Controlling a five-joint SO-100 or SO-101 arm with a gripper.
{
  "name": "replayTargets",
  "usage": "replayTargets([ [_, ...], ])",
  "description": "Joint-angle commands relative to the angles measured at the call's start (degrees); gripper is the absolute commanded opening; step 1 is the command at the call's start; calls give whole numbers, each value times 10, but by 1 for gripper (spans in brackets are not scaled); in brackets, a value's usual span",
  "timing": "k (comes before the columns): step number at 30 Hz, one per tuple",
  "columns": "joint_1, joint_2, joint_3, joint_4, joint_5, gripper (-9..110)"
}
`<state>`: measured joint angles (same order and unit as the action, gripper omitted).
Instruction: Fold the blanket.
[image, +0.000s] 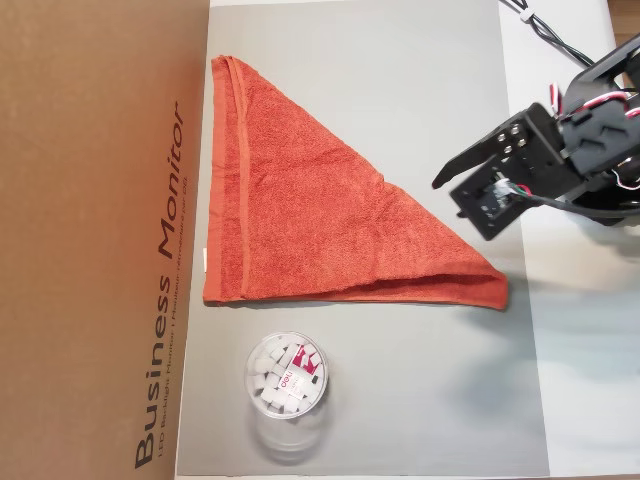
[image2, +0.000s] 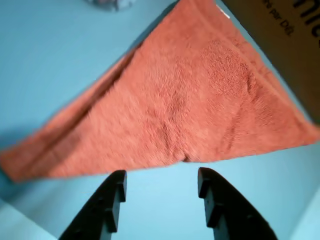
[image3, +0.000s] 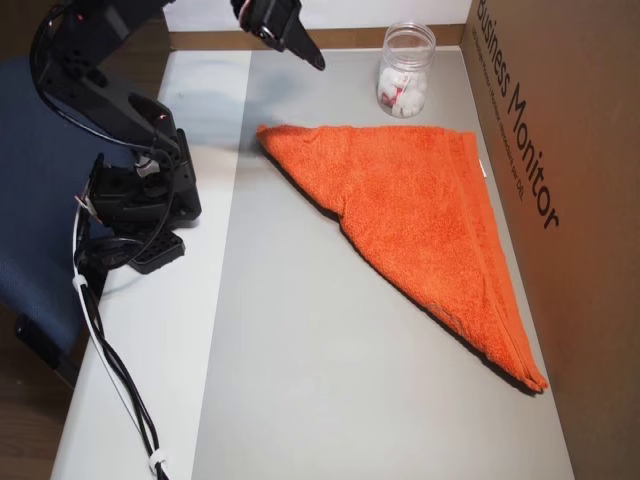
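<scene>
1 "Business Monitor" cardboard box

Blanket: orange-red looped terry cloth, matt and rough-napped, with a flatter woven hem band along its left edge in an overhead view. Mat beneath it: smooth, matt grey sheet. Box at the left of that frame: plain brown corrugated cardboard, matt, with black printed lettering. Tub, lower centre: clear glossy plastic. Gripper: matt black plastic fingers with stepped, layered edges in the wrist view.
</scene>
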<state>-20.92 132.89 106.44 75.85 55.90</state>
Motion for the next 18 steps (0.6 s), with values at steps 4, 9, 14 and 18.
replayTargets([
  [4,-23,25,-2,55,-168,14],
  [9,-65,25,46,50,-233,14],
  [14,-135,27,114,49,-235,14],
  [18,-179,33,158,49,-235,14],
])
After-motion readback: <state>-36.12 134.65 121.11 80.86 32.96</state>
